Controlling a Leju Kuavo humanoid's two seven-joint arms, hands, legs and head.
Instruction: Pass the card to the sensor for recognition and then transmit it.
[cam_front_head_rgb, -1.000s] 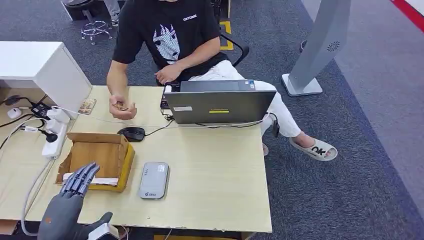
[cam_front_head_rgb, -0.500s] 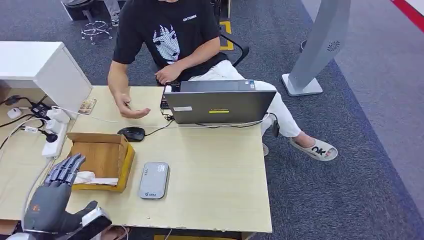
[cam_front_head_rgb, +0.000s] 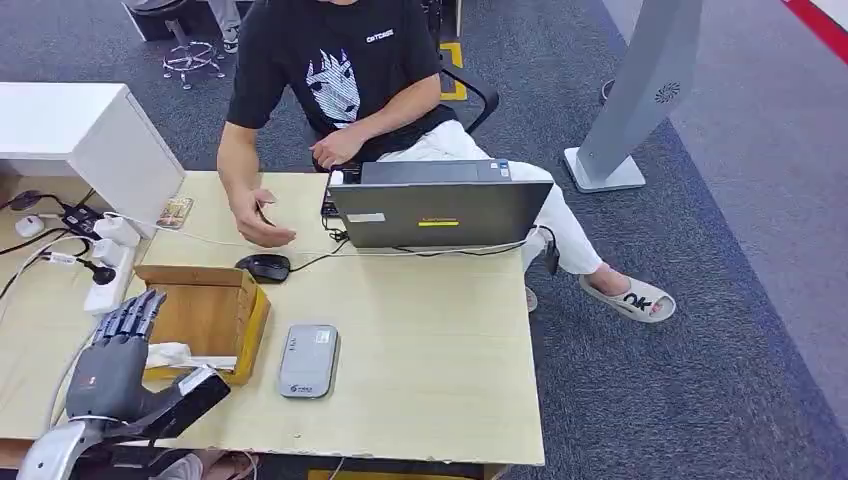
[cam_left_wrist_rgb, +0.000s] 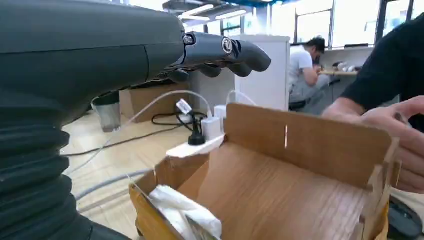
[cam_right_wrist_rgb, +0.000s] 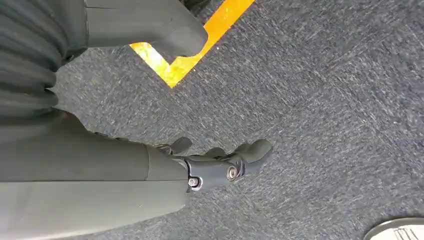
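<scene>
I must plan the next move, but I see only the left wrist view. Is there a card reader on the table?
Observer: Yes, a flat grey reader lies on the table, close to the right of the cardboard box.
Operator: What does the right hand do?
Observer: The right hand hangs over grey carpet, holding nothing.
Operator: What is in front of the person?
Observer: A grey laptop, its back toward the robot.

Wooden desk (cam_front_head_rgb: 430, 340) at frame centre. Grey laptop (cam_front_head_rgb: 438, 205) at its far edge, black mouse (cam_front_head_rgb: 263, 267) to its left, white power strip (cam_front_head_rgb: 112, 268) at left. Seated person (cam_front_head_rgb: 340, 80) behind, one hand (cam_front_head_rgb: 258, 215) over desk. Grey stand (cam_front_head_rgb: 640, 95) upper right.
</scene>
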